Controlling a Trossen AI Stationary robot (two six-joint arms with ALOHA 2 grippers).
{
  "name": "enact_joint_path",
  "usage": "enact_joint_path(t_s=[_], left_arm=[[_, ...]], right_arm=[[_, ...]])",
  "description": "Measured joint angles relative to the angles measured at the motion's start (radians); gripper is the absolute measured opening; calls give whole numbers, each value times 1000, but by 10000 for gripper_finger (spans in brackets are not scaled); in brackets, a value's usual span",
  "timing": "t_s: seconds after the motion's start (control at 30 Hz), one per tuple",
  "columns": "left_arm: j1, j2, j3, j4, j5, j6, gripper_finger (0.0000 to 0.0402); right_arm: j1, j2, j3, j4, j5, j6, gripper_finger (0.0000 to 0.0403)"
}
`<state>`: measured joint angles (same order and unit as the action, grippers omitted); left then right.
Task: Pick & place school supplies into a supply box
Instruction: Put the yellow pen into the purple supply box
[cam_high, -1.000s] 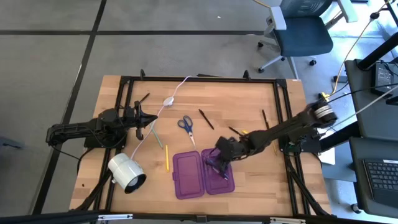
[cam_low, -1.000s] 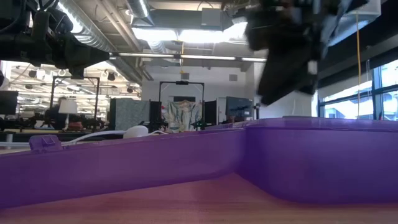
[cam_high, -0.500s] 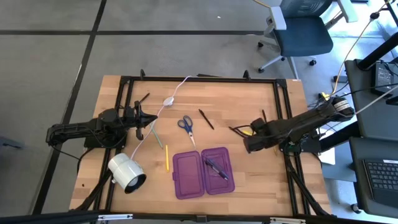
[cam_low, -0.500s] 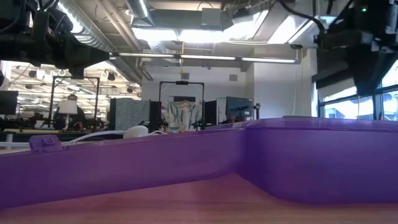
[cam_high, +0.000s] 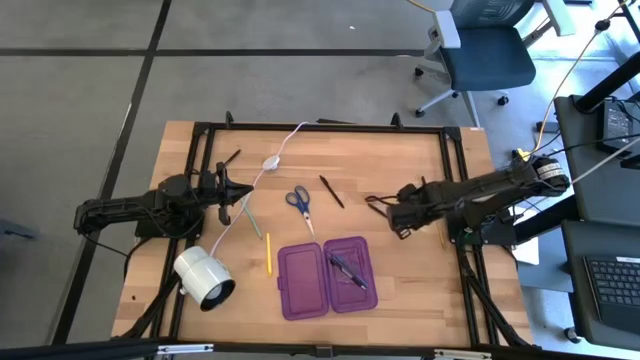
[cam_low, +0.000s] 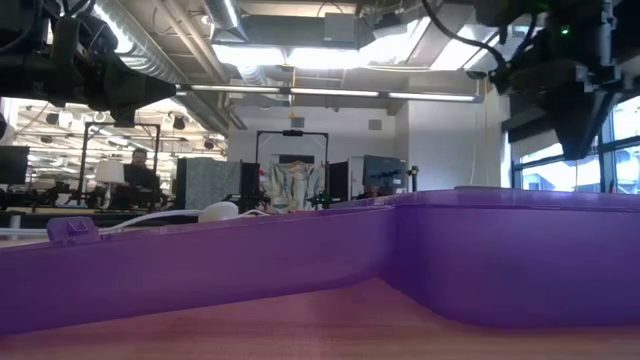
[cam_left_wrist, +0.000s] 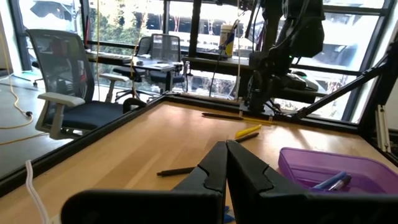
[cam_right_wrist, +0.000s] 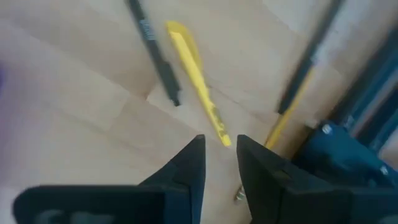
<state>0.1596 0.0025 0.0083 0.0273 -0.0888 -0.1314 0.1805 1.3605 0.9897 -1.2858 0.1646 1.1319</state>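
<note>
No readable text, label, brand, number or sign is seen in any view. A pale marking is noticed on the dark thin pen (cam_right_wrist: 154, 55) lying just beside the yellow thin pen (cam_right_wrist: 198, 81), but it is too blurred to be read.
</note>
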Motion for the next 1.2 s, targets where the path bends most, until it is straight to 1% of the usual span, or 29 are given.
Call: enact_joint_path(t_s=[0.2, 0.33, 0.5, 0.57, 0.7, 0.8, 0.9, 1.03, 1.1, 1.2], left_arm=[[0, 0, 0, 0, 0, -4, 4], [0, 0, 0, 0, 0, -4, 4], [0, 0, 0, 0, 0, -5, 4], [0, 0, 0, 0, 0, -5, 4], [0, 0, 0, 0, 0, -5, 4], [0, 0, 0, 0, 0, -5, 4], [0, 0, 0, 0, 0, -5, 4], [0, 0, 0, 0, 0, -5, 4], [0, 0, 0, 0, 0, -5, 4], [0, 0, 0, 0, 0, -5, 4]], right_arm=[[-51, 0, 0, 168, -11, -242, 97], [-54, 5, 0, 188, 49, -301, 97], [-55, 5, 0, 163, 48, -301, 98], [-60, 5, 0, 162, 41, -282, 107], [-68, 5, 0, 158, 51, -205, 145], [-67, 5, 0, 160, 115, -200, 173], [-62, 9, 0, 160, 112, -195, 188], [-68, 39, 0, 142, 95, -199, 187], [-77, 56, -15, 153, 95, -227, 181], [-96, 59, -51, 205, 47, -286, 174]])
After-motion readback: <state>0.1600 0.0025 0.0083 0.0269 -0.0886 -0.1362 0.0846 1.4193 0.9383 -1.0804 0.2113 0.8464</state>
